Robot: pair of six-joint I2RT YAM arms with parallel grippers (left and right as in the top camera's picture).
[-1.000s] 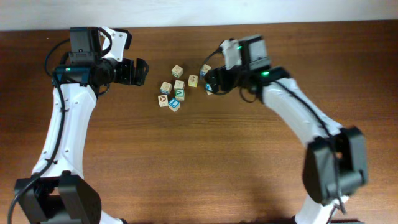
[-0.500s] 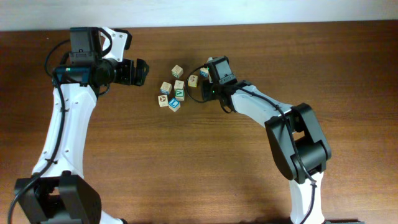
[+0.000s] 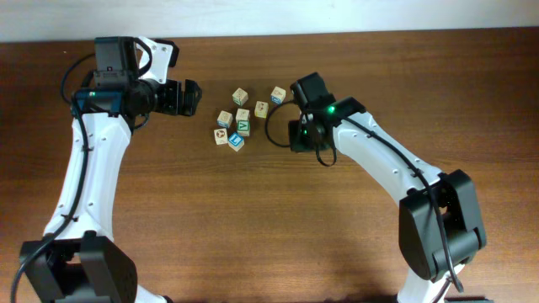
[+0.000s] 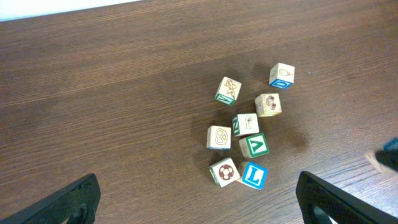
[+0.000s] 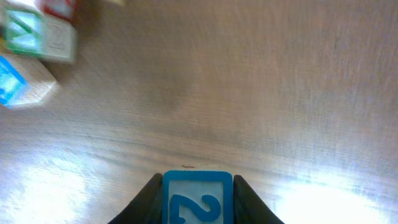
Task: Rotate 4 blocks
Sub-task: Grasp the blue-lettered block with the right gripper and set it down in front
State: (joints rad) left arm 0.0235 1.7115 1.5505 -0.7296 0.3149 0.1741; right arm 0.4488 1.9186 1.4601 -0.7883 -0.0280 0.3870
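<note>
**Right gripper clamped on "2" cube; left spread wide**

A small square-edged wooden cube (image 5: 198,205), its pale face printed with a blue "2" in a blue border, is pinched between the fingers of the right gripper (image 3: 301,135). It is held near the other blocks (image 4: 245,124) but apart from them. These are clustered on the dark wood-grain table (image 3: 253,219). A green "V" and a blue "L" are legible. The left gripper (image 4: 196,190) is fully spread, and nothing is held in it.

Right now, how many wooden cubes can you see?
9: eight cubes clustered on the table, one cube marked 2 held in the right gripper. None seem hidden.
</note>
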